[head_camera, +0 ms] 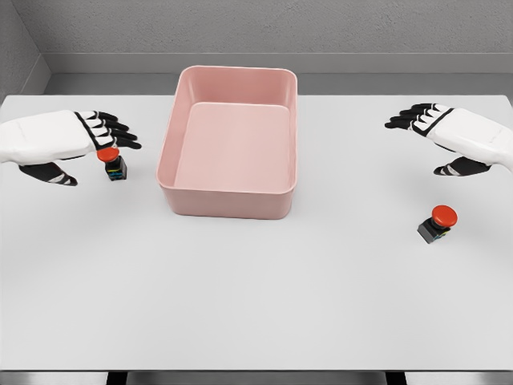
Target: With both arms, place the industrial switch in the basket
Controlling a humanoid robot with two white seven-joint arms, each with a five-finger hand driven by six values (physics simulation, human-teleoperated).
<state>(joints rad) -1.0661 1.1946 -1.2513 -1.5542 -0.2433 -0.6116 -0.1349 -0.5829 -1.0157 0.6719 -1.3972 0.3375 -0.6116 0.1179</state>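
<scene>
two switches flank the pink basket (228,144); left hand (68,140) hovers spread over the left switch (114,163), right hand (457,136) spread beyond the right switch (438,222), apparently poised to grasp.

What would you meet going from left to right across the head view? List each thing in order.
Left hand → left switch → basket → right switch → right hand

white table (256,305), pink basket (228,200), two switches (437,224)
</scene>
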